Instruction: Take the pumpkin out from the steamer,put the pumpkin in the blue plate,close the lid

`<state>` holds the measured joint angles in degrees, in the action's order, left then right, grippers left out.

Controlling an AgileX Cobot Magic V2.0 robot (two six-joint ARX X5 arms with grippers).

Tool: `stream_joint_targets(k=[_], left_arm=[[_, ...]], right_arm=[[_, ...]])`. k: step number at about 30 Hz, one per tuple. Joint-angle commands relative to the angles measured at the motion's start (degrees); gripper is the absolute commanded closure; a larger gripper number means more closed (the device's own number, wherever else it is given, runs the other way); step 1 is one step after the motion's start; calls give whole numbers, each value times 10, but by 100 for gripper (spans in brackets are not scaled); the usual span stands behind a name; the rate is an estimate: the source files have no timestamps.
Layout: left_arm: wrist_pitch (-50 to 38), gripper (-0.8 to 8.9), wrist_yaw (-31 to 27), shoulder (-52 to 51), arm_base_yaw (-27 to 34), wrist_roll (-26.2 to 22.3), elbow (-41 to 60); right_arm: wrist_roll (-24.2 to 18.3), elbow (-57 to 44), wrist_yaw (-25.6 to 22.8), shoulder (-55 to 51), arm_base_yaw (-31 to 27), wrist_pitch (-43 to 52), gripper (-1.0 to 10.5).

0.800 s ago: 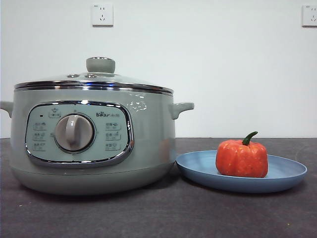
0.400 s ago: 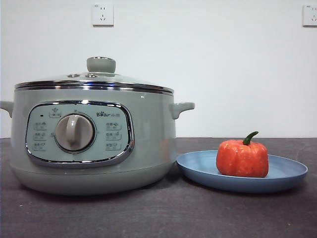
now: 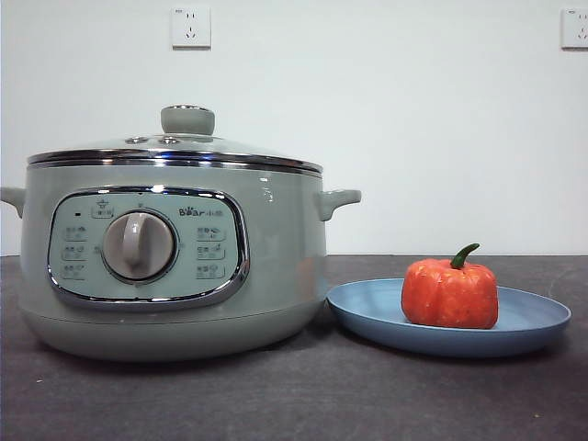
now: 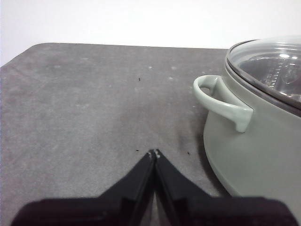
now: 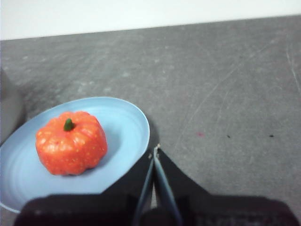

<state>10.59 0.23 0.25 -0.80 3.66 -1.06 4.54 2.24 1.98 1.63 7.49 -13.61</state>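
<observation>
The dark grey table [image 3: 303, 395] is seen stretched across the whole scene, and on its left half the steamer [image 3: 175, 266] is planted, big and pale green, its dial faced toward the front camera. The lid [image 3: 175, 147] is seated flat on the steamer's chrome rim, knob upright (fully closed, by the look of it). To the right, just beside the steamer's base, the blue plate [image 3: 528, 331] is laid on the table. The pumpkin [image 3: 449, 293] is set upright on that plate, roughly at its middle, green stem curled upward. The left gripper [image 4: 154, 153] is held above bare table beside the steamer's side handle, fingertips pressed together, nothing between them. The right gripper [image 5: 155, 151] is held over the plate's edge, near the pumpkin, fingertips likewise pressed together and empty.
</observation>
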Motion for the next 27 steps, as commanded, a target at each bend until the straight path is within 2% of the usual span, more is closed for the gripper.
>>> stream_joint_targets(k=[1,4,27], left_arm=[[2,817,0,-2,2,2,8],[2,817,0,-2,2,2,8],[2,817,0,-2,2,2,8]], right_arm=[[11,-7,17,-6,0,3,946],[32,-7,26,-5,1,3,945],[31,-6,21,-5,1,2,946]])
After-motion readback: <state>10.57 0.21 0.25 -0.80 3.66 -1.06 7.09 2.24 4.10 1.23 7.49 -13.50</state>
